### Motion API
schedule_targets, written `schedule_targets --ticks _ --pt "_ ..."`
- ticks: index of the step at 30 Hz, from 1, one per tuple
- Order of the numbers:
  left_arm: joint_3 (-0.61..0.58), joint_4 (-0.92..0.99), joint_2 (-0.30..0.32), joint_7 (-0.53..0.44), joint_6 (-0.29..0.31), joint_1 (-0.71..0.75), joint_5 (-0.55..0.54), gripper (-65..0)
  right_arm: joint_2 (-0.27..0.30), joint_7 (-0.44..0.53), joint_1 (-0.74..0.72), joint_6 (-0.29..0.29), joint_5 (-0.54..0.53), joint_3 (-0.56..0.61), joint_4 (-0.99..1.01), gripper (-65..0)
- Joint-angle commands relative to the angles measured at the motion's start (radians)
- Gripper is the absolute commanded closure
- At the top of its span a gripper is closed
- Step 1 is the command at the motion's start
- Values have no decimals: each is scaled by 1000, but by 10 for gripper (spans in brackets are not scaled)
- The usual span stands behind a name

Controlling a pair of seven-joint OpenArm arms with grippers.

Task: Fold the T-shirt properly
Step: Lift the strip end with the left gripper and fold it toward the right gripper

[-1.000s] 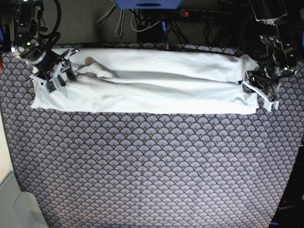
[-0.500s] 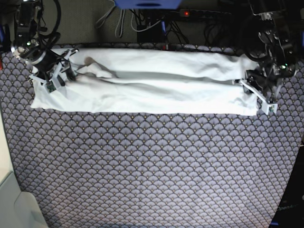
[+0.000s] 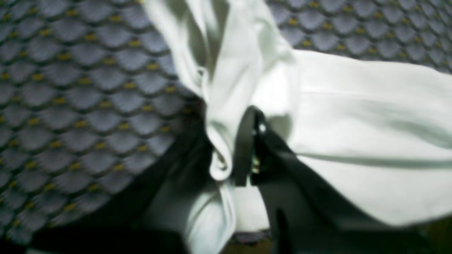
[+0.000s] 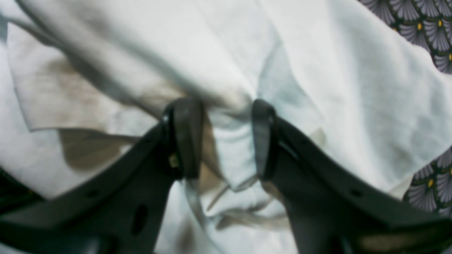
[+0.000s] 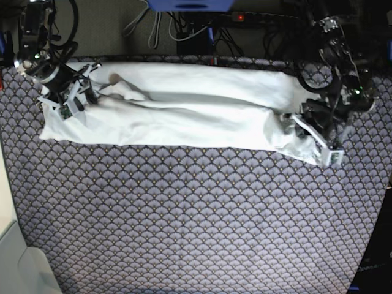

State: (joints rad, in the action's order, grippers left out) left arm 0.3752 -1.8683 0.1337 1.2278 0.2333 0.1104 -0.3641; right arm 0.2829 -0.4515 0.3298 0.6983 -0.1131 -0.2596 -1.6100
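Mid-fold: left gripper point(image 3: 243, 148) clenched on right end of plain white cotton T-shirt point(image 5: 184, 110); right gripper point(image 4: 222, 137) released at left end. Next, presumably: carry end leftward.

A table covered by a cloth with a grey-violet fan-scale pattern and small yellow dots point(image 5: 196, 220) carries the work. Directly on it lies the T-shirt point(image 5: 184, 104), white, folded into a long band across the far part of the surface. Its end under the left gripper point(image 5: 309, 131) is bunched and drawn inward; the other end lies flat beneath the right gripper point(image 5: 76, 98).
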Motion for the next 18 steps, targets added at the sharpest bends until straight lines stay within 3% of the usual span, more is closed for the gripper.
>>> schedule_targets --ticks 1,9,18 --pt "-25 -18 -10 -15 2 -11 -17 -4 12 -3 -2 0 -6 -2 -11 -248" --pt "-204 -18 -98 -23 -148 -22 -26 -4 26 -3 -2 0 -6 -2 -11 -248" --pt "-371 19 -194 -23 -151 -54 -17 -4 26 -3 -2 0 -6 -4 -11 -248"
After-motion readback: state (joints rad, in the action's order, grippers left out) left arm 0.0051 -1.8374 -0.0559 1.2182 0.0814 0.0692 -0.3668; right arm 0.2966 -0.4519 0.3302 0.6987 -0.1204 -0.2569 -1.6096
